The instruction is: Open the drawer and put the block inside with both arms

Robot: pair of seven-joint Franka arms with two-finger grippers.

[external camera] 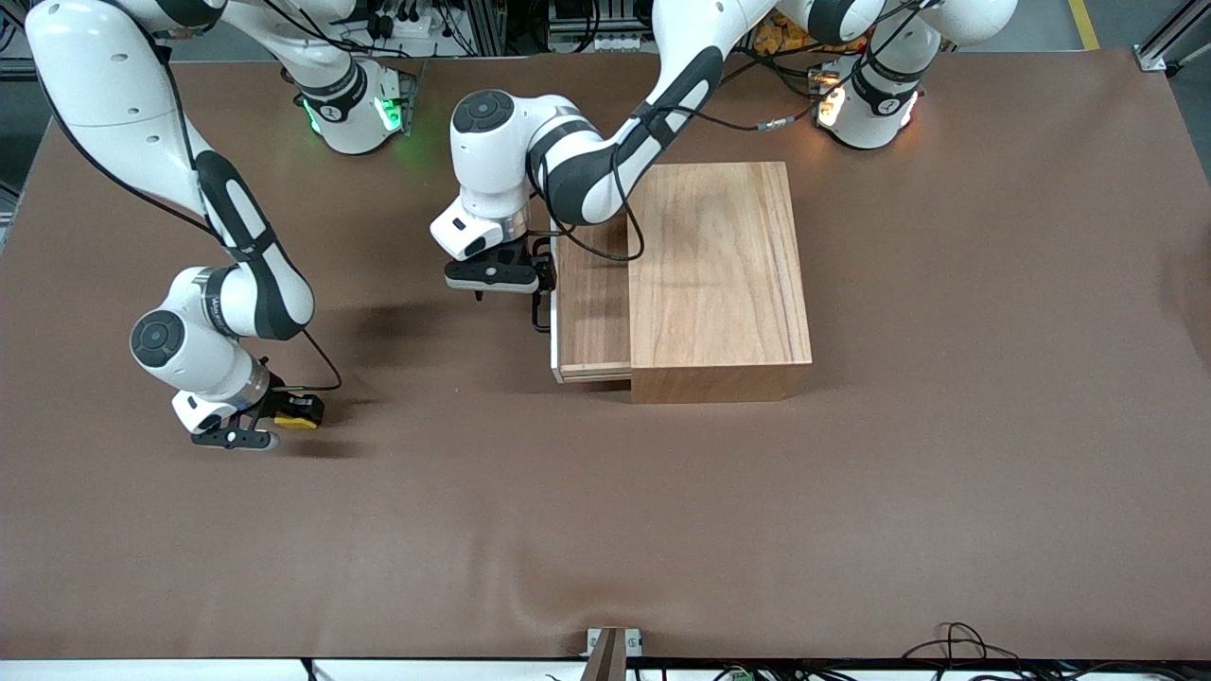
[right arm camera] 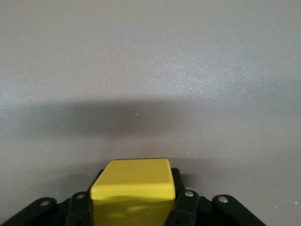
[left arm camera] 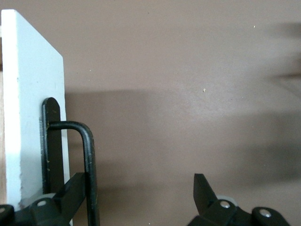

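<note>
A brown surface (external camera: 662, 530) carries everything. The yellow block (right arm camera: 133, 181) sits low toward the right arm's end, pinched between the fingers of the right gripper (external camera: 284, 416). Nearer the middle, the drawer (external camera: 591, 312) stands partly pulled out of the wooden box (external camera: 719, 284). The left gripper (left arm camera: 141, 200) is spread at the drawer's front, one finger (left arm camera: 70, 193) tucked under the black handle (left arm camera: 87, 165).

Robotics lab: two arms (external camera: 236, 265), aluminium framing (external camera: 1168, 38)
</note>
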